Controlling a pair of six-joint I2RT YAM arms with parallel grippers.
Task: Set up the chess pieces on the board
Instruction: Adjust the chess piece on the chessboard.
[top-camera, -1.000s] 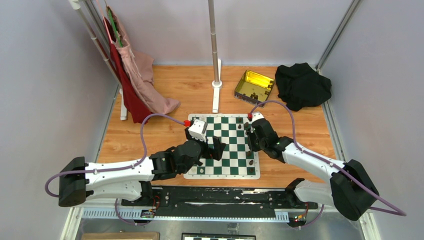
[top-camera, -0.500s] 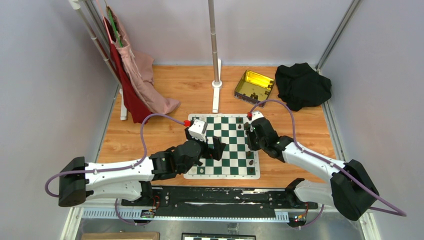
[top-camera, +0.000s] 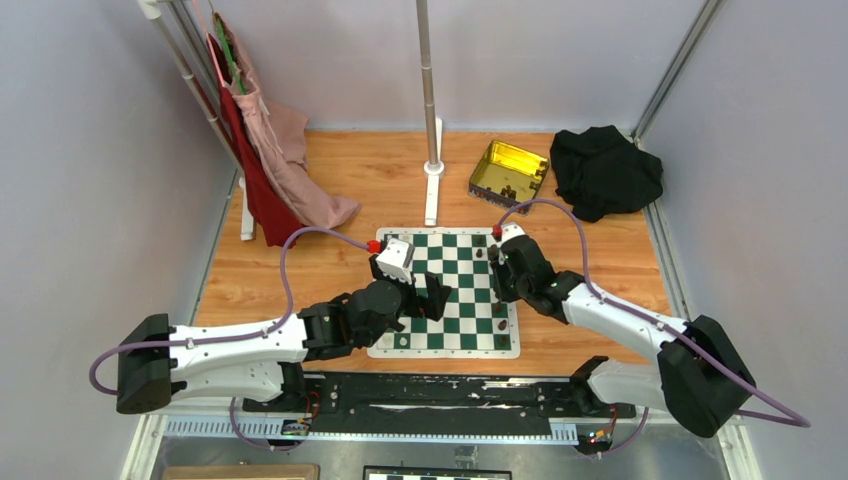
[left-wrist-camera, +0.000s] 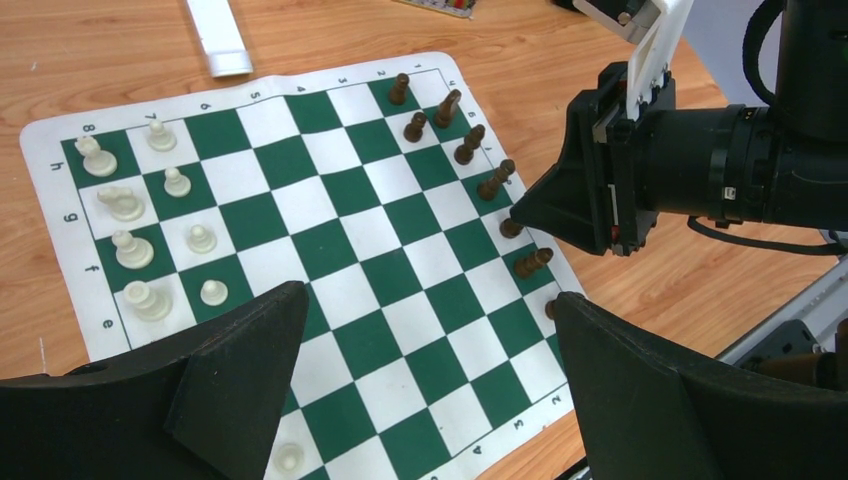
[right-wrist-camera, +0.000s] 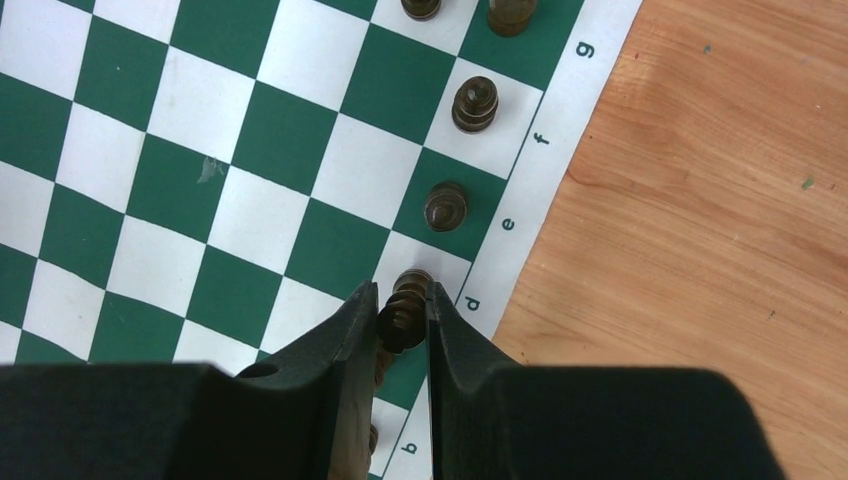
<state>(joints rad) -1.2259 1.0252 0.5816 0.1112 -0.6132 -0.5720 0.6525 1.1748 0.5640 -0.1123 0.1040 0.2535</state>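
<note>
1. The board (top-camera: 455, 300) lies flat beneath both claws.
2. The left claw (left-wrist-camera: 430, 310) hangs above the board's middle squares. Its fingers are spread wide apart, and nothing sits between them or touches them.
3. The right claw (right-wrist-camera: 402, 305) is drawn in narrow, with both fingers pressed against one dark piece (right-wrist-camera: 408, 288).
4. More dark pieces (right-wrist-camera: 446, 206) stand just ahead of the right claw, in line along the same edge row.
5. White pieces (left-wrist-camera: 130, 250) stand beyond the left claw's left finger, well apart from it.
6. The gripped piece sits at the fingertips, over the edge square beside the letter d. I cannot tell whether its foot rests on the square.
</note>
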